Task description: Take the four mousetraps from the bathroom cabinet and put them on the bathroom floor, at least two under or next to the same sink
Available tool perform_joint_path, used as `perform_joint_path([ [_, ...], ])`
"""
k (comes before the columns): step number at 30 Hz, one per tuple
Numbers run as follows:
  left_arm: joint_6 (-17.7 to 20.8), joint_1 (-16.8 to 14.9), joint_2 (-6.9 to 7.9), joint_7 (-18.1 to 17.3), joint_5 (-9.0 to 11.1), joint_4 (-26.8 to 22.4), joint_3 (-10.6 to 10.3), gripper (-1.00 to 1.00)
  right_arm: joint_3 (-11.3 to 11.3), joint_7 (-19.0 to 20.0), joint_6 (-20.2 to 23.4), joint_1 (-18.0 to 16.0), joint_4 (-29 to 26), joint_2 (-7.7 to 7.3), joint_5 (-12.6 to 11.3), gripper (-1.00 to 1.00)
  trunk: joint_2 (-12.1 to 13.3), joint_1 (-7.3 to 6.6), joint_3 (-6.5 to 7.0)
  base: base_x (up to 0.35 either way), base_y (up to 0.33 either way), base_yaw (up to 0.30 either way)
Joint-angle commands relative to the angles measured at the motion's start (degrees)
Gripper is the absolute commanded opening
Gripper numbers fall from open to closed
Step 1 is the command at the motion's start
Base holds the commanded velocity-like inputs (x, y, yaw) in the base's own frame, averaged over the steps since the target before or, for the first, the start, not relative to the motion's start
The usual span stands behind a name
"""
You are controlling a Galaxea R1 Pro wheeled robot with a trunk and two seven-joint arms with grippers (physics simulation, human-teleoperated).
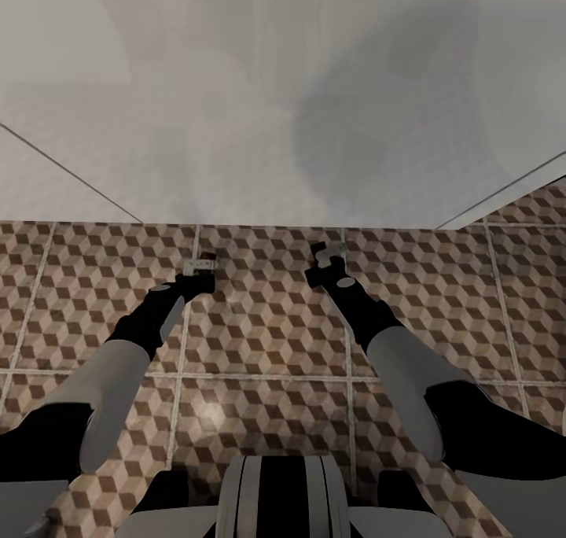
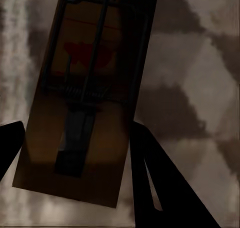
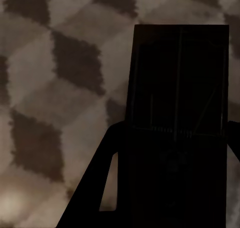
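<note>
- Bathroom, mid-task: we stand facing a pale wall (image 1: 283, 90), both arms stretched out low over the cube-patterned floor (image 1: 259, 341).
- Our left gripper (image 1: 200, 269), at about 11 o'clock in the head view, is closed on a mousetrap (image 2: 85, 95). In the left wrist view the brown board with its wire bar and red mark sits between the dark fingers (image 2: 165, 183), its long axis running along them and out past their tips.
- Our right gripper (image 1: 324, 261), at about 1 o'clock, is closed on a second mousetrap (image 3: 177, 123). It shows as a dark board pinched between the fingers (image 3: 107, 178), long axis again lying along them.
- Both traps hang over tile. How near they are to it we cannot tell.
- The relation that matters, in our judgement: each trap already lies straight ahead of its own gripper with floor behind it, so setting down calls for lowering, then parting the jaws. The two arms look about equally placed.
- Room to move: open tile lies beneath and between the grippers. The wall's foot runs across at 12 o'clock, just beyond both grippers, so there is little room to go forward.
</note>
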Motion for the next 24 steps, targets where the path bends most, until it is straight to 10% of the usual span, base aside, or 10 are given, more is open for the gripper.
perform_joint_path([
  [1,0.34,-0.06,0.07,-0.04,-0.09,0.18,-0.03,-1.00,0.04,0.15,0.45,0.00,-0.13,0.00,0.58,-1.00,-0.01,-0.01,-0.03,0.000,0.000,0.000],
  [24,0.20,-0.54,0.55,0.06,-0.11,0.55,0.02,-1.00,0.10,0.15,0.44,0.00,-0.13,0.00,0.61,-1.00,-0.01,-0.01,-0.03,0.000,0.000,0.000],
])
